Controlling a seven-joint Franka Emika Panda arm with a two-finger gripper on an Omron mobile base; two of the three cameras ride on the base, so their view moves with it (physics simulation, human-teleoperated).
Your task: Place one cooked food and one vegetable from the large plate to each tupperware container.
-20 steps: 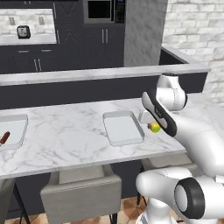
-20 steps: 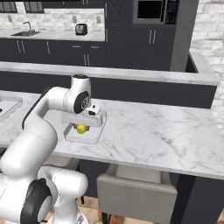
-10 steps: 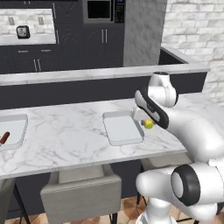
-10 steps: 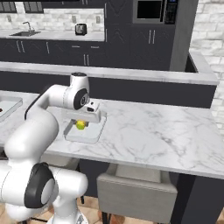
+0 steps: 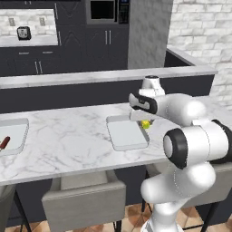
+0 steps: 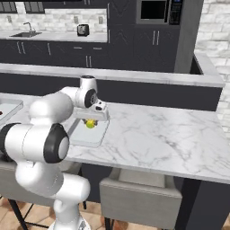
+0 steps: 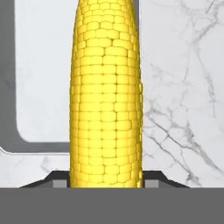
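- In your left base view the gripper (image 5: 144, 118) sits just right of centre, hanging above the right edge of the nearer tupperware container (image 5: 127, 132), which lies at mid-frame on the marble table (image 5: 72, 145).
- The gripper is closed on the corn cob (image 5: 145, 124); you see only its yellow tip poking out below the hand, over the container's right rim.
- In your right base view the same corn cob (image 6: 90, 124) shows left of centre, under the gripper (image 6: 93, 117) and above the container (image 6: 90, 134), closer to the tray's far end.
- In your hand view the corn cob (image 7: 106, 94) runs up the middle of the frame from bottom to top, its kernel rows sharp and close to the lens. The gripper's fingers are mostly hidden behind it, with only small grey bits showing at its base on both sides.
- Behind the cob in the hand view, the container's pale floor (image 7: 43, 74) takes the upper left, with a rounded corner at lower left; veined marble takes the right half.
- The second tupperware container (image 5: 12, 135) lies at the left edge of your left base view, well apart from the first. A dark reddish item (image 5: 3, 143) rests in it; you cannot tell what it is at this size.
- A raised ledge (image 5: 104, 76) runs behind the table, with dark cabinets beyond it.
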